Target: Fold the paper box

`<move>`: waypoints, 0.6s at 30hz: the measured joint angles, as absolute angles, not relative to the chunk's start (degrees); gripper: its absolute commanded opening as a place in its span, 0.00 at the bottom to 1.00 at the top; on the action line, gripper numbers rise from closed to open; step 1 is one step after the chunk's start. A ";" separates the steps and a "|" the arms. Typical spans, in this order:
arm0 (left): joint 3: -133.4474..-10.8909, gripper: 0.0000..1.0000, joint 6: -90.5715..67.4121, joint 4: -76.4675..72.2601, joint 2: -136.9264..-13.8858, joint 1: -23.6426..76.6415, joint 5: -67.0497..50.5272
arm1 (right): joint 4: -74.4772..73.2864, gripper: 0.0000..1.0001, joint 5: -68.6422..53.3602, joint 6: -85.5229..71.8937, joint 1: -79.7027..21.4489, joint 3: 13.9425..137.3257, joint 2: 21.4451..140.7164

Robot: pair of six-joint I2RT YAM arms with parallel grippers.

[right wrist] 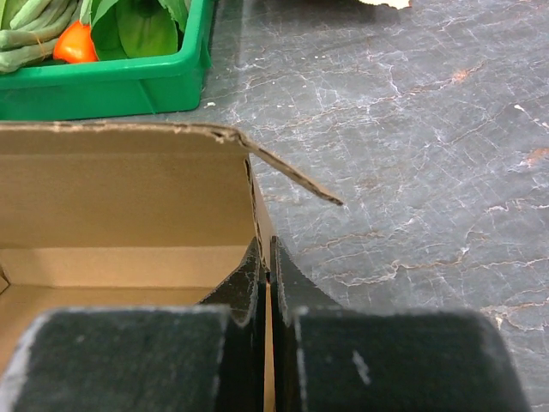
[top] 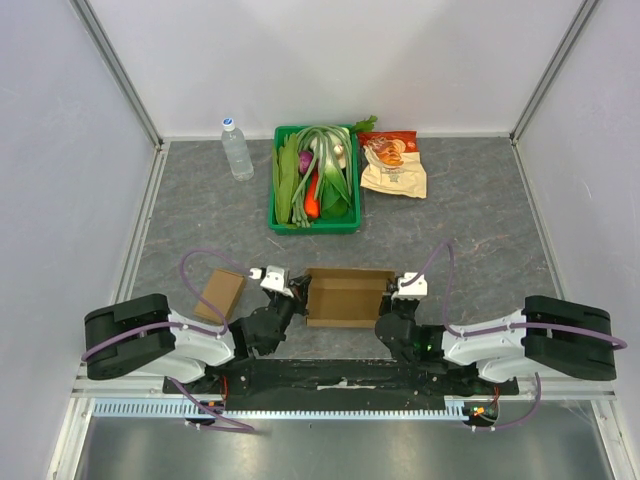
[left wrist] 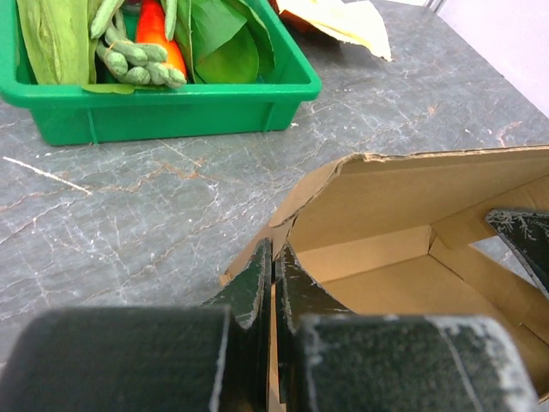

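2 grippers, and both on the box [top: 345, 297]?

Both; the left gripper [left wrist: 273, 257] is clamped tight on the box's left wall, the cardboard edge pinched between its fingers; the right gripper [right wrist: 264, 257] is clamped the same way on the right wall.

Where does the box sit?

On the table [top: 480, 230], near the front edge, between the 2 arms and just ahead of their bases; it lies open side up with the brown inside showing; the far wall stands upright, and in the right wrist view a flap angles out from the far right corner.

Anything else around it?

1 flat piece of card [top: 221, 294] lies left of the box, just beside the left arm; further back a green crate [top: 312, 227] holds greens [top: 320, 165] and something orange; a bottle [top: 237, 149] stands upright left of the crate, apart from it; a bag [top: 393, 165] lies just beside the crate's right side.

Does the box touch the crate?

No; they are apart, with bare table between them.
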State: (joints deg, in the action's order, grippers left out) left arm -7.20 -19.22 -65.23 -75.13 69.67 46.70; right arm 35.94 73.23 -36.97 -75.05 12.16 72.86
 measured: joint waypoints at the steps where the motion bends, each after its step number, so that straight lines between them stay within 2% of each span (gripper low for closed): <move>1: -6.85 0.02 -19.25 -65.32 -75.22 70.28 47.31 | 35.35 0.00 73.30 -37.26 -75.50 12.08 72.84; 4: -6.33 0.02 -19.27 -65.89 -75.40 71.94 49.25 | 33.89 0.01 74.35 -38.54 -77.03 11.90 72.47; 7: -6.31 0.02 -19.27 -65.91 -75.48 73.69 51.18 | 30.28 0.07 75.75 -41.32 -78.50 12.10 71.68; 8: -6.31 0.02 -19.27 -65.91 -75.55 74.17 51.77 | 29.12 0.16 76.12 -42.30 -78.81 12.27 71.53; 10: -6.44 0.02 -19.25 -66.17 -76.09 75.24 53.34 | 24.77 0.26 76.58 -45.08 -79.44 13.06 70.91; 11: -6.52 0.02 -19.25 -66.19 -76.51 75.72 54.28 | 21.91 0.38 76.40 -47.00 -79.75 13.54 70.46; 13: -6.94 0.02 -19.22 -66.24 -77.47 76.60 55.94 | 15.81 0.48 76.12 -50.15 -80.14 14.37 69.38; 14: -7.18 0.02 -19.22 -66.28 -78.00 77.01 56.95 | 12.53 0.59 75.66 -51.09 -80.18 14.90 68.49; 18: -7.46 0.02 -19.20 -66.59 -79.15 77.87 59.11 | -1.04 0.83 71.59 -54.72 -80.29 18.26 62.24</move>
